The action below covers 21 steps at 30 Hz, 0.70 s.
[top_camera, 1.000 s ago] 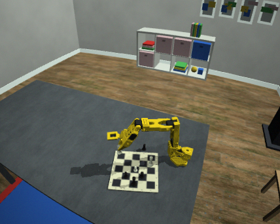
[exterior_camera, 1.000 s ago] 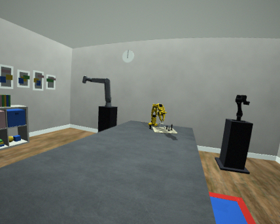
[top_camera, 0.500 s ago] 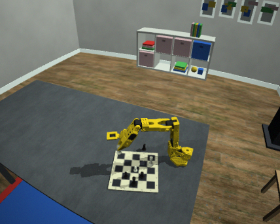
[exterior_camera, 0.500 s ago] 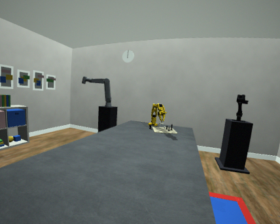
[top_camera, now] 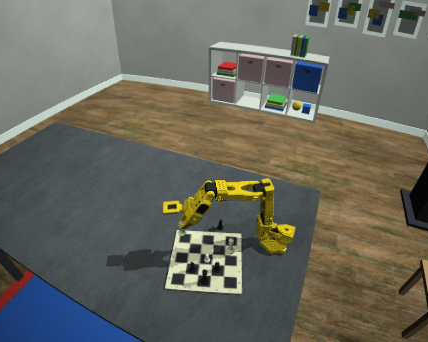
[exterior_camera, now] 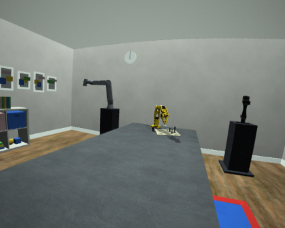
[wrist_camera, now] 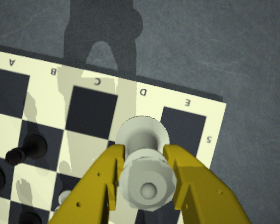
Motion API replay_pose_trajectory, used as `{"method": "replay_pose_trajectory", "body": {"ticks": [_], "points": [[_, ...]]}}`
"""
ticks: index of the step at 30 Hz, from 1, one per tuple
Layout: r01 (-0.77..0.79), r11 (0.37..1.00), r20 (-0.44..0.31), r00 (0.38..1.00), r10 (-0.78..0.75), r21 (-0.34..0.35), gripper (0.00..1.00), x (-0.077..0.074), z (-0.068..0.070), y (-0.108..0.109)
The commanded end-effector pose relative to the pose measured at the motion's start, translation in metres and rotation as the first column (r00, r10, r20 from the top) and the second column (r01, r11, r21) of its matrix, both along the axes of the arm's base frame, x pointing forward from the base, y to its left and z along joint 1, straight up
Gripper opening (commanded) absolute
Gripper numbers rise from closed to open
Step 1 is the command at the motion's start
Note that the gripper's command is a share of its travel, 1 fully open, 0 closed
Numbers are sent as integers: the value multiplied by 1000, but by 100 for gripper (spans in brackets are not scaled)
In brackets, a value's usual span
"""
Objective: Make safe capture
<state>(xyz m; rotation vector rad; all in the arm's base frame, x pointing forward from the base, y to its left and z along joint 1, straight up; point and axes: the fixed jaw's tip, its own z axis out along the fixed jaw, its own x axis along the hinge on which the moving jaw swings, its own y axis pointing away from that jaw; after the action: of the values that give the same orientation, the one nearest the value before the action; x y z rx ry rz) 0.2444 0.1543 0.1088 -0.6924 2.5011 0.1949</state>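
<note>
gripper clamping white piece over board.

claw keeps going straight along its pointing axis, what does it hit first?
Likely the chessboard. The claw is shut on a white piece and points down at the rank 5 edge, near files D and E. Depth is unclear, so the exact square is uncertain.

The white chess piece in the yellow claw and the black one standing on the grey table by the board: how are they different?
The white piece is pale and clamped in the gripper, over the board's corner by column E, while the black piece is dark and stands free. The white piece is over the board's edge; the black piece stands off it on the table. Both look upright.
</note>
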Motion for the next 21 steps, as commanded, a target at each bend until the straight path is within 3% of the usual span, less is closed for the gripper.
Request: {"method": "replay_pose_trajectory", "body": {"ticks": [1,15,21], "points": [[-12,1000,-2,1000,12,-4,0,-1,0,2],[-12,1000,-2,1000,12,-4,0,-1,-5,2],[-12,1000,-2,1000,12,-4,0,0,-14,2]]}}
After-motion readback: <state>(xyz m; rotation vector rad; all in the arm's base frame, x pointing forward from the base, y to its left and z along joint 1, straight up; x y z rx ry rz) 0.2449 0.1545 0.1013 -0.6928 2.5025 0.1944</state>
